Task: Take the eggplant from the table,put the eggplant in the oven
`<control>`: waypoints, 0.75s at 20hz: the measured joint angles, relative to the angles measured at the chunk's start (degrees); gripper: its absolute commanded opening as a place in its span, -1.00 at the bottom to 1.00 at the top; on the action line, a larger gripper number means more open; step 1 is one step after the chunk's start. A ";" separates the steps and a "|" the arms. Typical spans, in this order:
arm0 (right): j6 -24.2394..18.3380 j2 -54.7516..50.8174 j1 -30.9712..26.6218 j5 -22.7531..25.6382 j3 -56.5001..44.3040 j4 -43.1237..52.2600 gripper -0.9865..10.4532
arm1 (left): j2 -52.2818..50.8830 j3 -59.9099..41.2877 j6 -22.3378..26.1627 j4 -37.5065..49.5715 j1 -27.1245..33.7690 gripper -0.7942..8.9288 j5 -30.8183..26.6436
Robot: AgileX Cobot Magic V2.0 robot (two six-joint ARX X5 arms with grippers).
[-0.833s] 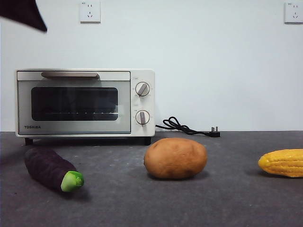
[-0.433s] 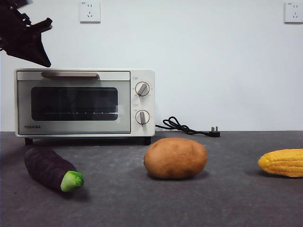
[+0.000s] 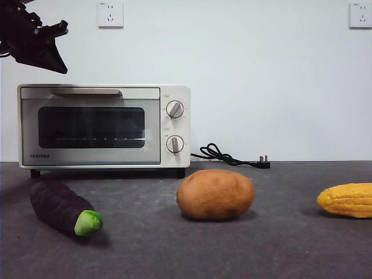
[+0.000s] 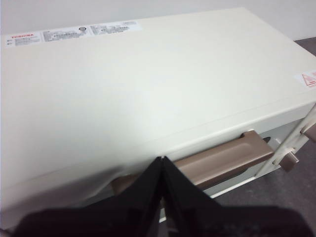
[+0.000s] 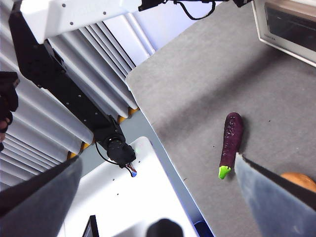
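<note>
Dark table [image 3: 279, 250] with eggplant [image 3: 58, 206] before closed oven [image 3: 104, 125] (left fingers [image 4: 163, 165] pressed together, right fingers [image 5: 276, 197] spread)

We see the matte black, pointed left gripper [image 4: 162, 163]. The right gripper [image 5: 158, 173] has wide dark grey jaws. A white arm housing [image 5: 74, 12] carries small dark screws.

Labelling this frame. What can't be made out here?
- Oven interior: front view, dark glass door hides it.
- Corn: front view, picture's edge cuts off its far end.
- Potato: right wrist view, mostly behind that gripper's jaw.
- Left gripper: front view, edge cuts it.
</note>
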 measured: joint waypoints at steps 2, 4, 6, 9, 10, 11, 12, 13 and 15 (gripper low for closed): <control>-0.09 0.35 0.00 0.09 0.00 0.02 0.27 | 1.01 0.00 0.00 0.09 0.00 -0.85 0.00; -0.09 0.48 0.00 0.09 0.00 0.00 0.27 | 2.16 0.00 0.00 0.07 -0.13 -0.85 0.00; -0.11 0.55 0.00 0.11 0.00 0.02 0.27 | 3.48 0.00 0.00 0.17 -0.13 -0.85 0.02; -0.11 0.57 0.00 0.11 0.00 0.00 0.27 | 4.33 0.24 0.00 1.79 -0.17 -0.85 0.13; -0.11 0.57 0.00 0.09 0.00 0.00 0.27 | 4.48 0.24 0.00 1.99 -0.17 -0.85 0.20; -0.11 0.57 0.00 0.09 0.00 0.00 0.27 | 4.68 0.39 0.00 2.03 -0.17 -0.85 0.22; -0.11 0.55 0.00 0.09 0.00 0.02 0.27 | 4.74 0.55 0.00 1.88 -0.17 -0.85 0.24; -0.11 0.57 0.00 0.09 0.00 0.02 0.27 | 4.83 0.68 0.02 1.57 -0.17 -0.85 0.26; -0.20 0.57 0.00 0.15 0.00 0.04 0.27 | 4.83 1.01 0.24 0.59 -0.46 -0.85 0.37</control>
